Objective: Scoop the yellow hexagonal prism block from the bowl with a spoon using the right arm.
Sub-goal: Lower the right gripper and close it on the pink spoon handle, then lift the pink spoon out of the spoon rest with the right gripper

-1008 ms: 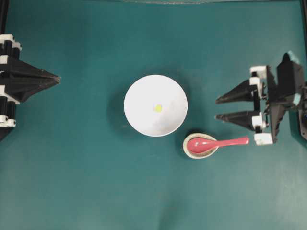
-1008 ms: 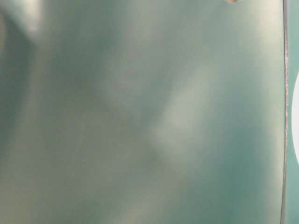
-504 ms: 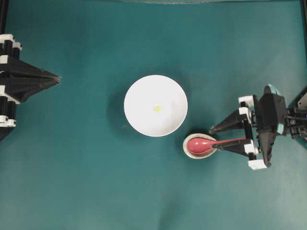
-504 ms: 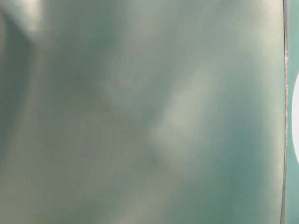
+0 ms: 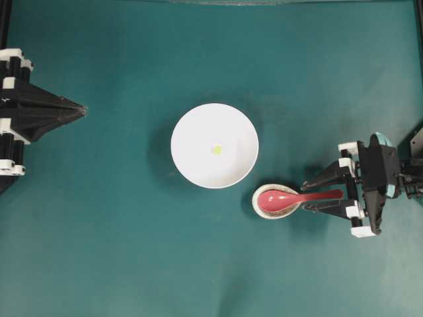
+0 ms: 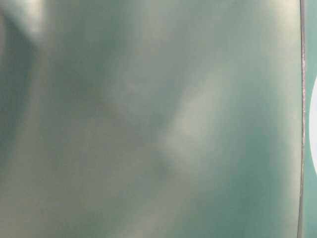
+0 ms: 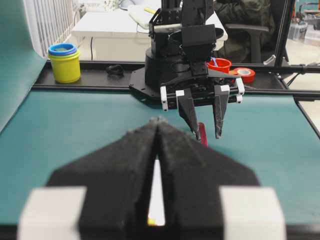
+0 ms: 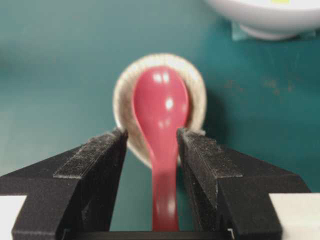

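The white bowl (image 5: 198, 132) stands mid-table with the tiny yellow block (image 5: 217, 150) inside it. The pinkish-red spoon (image 5: 274, 199) lies with its scoop in the speckled beige spoon rest (image 5: 260, 206), handle pointing right. My right gripper (image 5: 305, 197) is open, one jaw on each side of the handle; in the right wrist view the spoon (image 8: 160, 115) runs between the jaws of this gripper (image 8: 151, 132) with a gap on both sides. The bowl's base (image 8: 265, 15) shows at the top there. My left gripper (image 5: 80, 107) is shut and empty, far left.
The left wrist view looks past my shut left gripper (image 7: 157, 121) to the right gripper (image 7: 207, 136) and, beyond the table, yellow and blue stacked cups (image 7: 65, 62) and a red tape roll (image 7: 243, 74). The table-level view is a teal blur.
My right gripper has swung from above the spoon down to its handle and kept its jaws open around it. The spoon, bowl and left arm have not moved.
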